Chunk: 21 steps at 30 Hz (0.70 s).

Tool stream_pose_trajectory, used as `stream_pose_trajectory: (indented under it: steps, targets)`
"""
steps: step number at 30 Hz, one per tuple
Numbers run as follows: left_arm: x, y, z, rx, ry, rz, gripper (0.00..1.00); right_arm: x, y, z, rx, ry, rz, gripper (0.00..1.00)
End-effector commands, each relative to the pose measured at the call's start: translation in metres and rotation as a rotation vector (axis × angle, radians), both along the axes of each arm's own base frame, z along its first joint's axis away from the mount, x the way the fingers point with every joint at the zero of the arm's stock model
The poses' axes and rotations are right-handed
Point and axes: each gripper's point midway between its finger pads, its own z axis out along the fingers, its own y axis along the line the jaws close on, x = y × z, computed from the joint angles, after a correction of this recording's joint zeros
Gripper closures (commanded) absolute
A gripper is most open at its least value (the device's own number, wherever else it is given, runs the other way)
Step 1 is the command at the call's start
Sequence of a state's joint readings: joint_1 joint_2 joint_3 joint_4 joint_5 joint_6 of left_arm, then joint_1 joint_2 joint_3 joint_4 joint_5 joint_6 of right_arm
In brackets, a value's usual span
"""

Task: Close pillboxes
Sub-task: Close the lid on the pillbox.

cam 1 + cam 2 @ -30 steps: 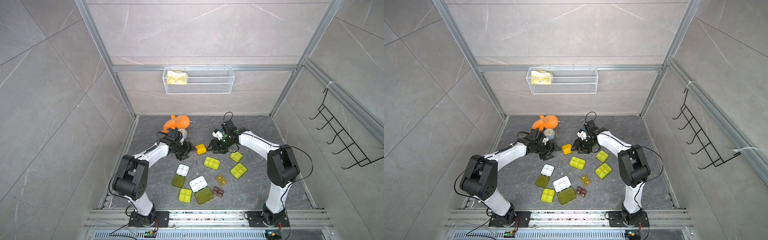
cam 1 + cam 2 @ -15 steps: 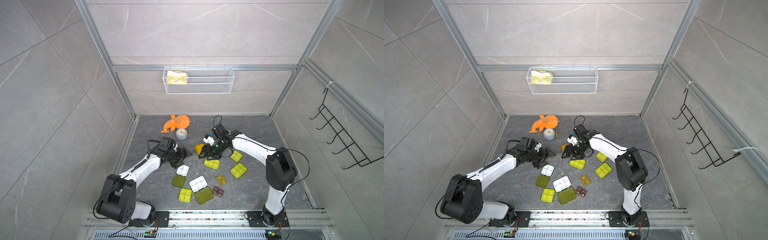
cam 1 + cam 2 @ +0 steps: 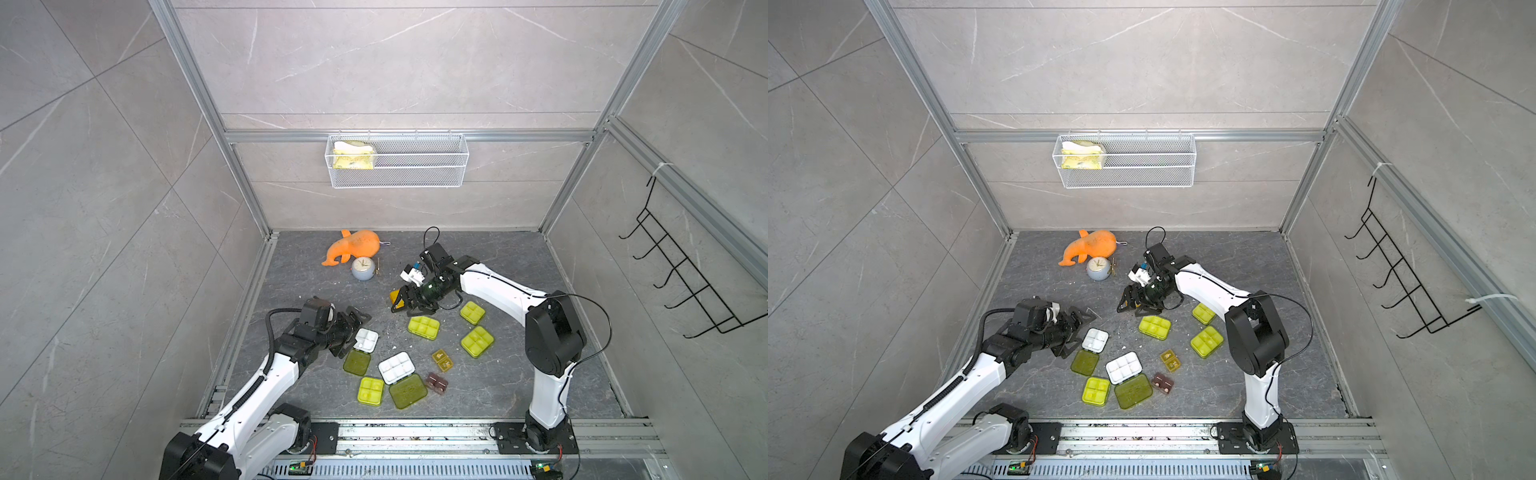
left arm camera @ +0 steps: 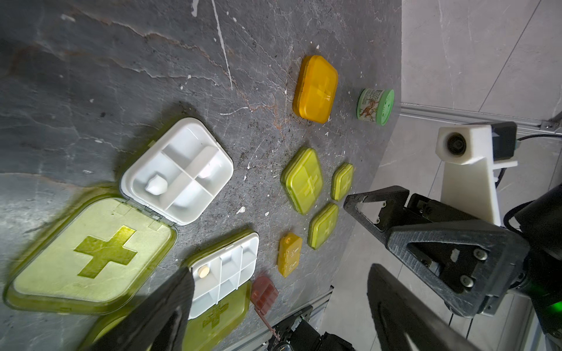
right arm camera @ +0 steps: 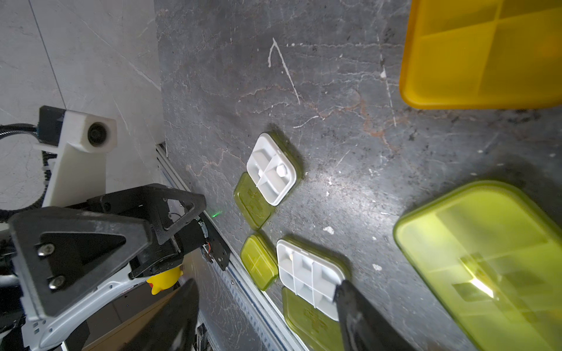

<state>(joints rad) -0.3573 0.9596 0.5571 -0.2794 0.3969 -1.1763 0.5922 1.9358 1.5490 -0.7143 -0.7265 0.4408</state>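
Left jaws drawn back, pillboxes yellow-green, two white trays open

Left arm and right arm have white links, black joints, looping black cables. Black triangular fingers with silver screws; white camera housings at the wrists.

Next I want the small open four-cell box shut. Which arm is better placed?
Left. The left claw hangs open right beside that four-cell pillbox and its flipped-out lid. The right claw is open too, but farther back by the closed orange pillbox.
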Motion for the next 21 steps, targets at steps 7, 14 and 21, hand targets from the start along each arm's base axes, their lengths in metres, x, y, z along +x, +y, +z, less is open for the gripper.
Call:
stream_pose_trajectory:
  steps: [7, 14, 21]
  targets:
    - [-0.031, 0.013, -0.017, -0.062, -0.018, 0.052, 0.07, -0.001, 0.01, 0.015, -0.005, -0.022, -0.012, 0.25]
    - [-0.038, 0.013, -0.032, -0.078, 0.005, 0.059, 0.06, 0.0, 0.019, 0.021, 0.003, -0.037, 0.039, 0.24]
    - [-0.04, 0.007, -0.037, -0.054, 0.045, 0.005, 0.06, -0.014, 0.022, 0.003, -0.004, 0.01, 0.063, 0.24]
